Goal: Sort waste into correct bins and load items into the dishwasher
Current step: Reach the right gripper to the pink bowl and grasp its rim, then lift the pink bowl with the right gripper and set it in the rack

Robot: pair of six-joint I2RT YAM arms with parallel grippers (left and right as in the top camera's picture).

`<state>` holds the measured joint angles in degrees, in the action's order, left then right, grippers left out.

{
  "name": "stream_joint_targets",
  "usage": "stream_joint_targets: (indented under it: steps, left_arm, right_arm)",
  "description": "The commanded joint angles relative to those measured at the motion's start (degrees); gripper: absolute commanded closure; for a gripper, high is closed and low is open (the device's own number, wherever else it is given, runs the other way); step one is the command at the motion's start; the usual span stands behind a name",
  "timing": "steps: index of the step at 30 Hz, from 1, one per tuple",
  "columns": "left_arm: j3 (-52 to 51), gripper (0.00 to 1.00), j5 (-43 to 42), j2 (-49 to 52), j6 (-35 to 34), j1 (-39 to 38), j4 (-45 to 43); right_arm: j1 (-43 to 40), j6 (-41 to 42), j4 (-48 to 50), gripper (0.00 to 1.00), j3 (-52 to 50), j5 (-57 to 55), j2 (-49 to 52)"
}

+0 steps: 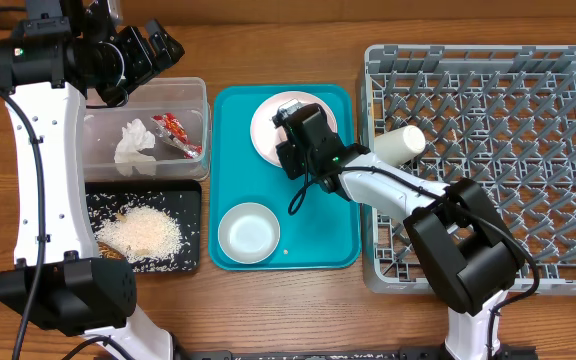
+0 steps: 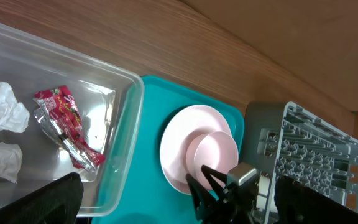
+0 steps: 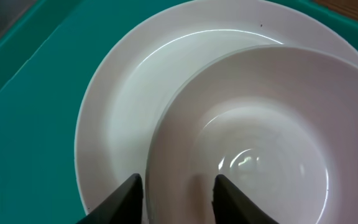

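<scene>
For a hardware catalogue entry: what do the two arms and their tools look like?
The left arm and right arm have white links, bulky black joints and thin black cables running alongside. The left tool and right tool are black with a silver part.

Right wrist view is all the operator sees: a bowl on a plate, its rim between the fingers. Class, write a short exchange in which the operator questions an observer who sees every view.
Operator: Is anything in the rack?
Observer: Yes, a white cup sits in the grey rack, at the edge next to the teal tray.
Operator: Where is the waste?
Observer: The tissue and red wrapper lie in the clear tub; the rice is in the black tray.
</scene>
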<state>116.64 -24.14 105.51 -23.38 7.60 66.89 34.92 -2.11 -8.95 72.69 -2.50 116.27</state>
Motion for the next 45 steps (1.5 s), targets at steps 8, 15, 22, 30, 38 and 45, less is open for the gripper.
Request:
stream_joint_targets:
  steps: [8, 15, 22, 30, 38, 45]
  left_arm:
    - [0.7, 0.00, 0.7, -0.5, 1.7, -0.1, 0.0]
    - [0.7, 0.00, 0.6, -0.5, 1.7, -0.1, 0.0]
    - [0.7, 0.00, 0.6, -0.5, 1.7, -0.1, 0.0]
    - [0.7, 0.00, 0.6, -0.5, 1.7, -0.1, 0.0]
    - [0.7, 0.00, 0.6, -0.5, 1.7, -0.1, 0.0]
    - [0.7, 0.00, 0.6, -0.5, 1.7, -0.1, 0.0]
  right_arm:
    - [0.2, -6.8, 0.3, 0.87, 1.1, -3.0, 0.0]
    - [0.5, -7.0, -1.8, 0.96, 2.8, -2.3, -3.1]
    - [0.5, -7.0, -4.2, 0.96, 3.4, -2.4, -10.6]
    - [-5.0, -4.1, -6.2, 0.96, 6.8, 14.3, -21.9]
    - [-26.3, 8.2, -5.7, 0.96, 9.0, 43.6, -24.1]
    - [-43.3, 12.0, 0.2, 0.96, 9.0, 69.2, -17.5]
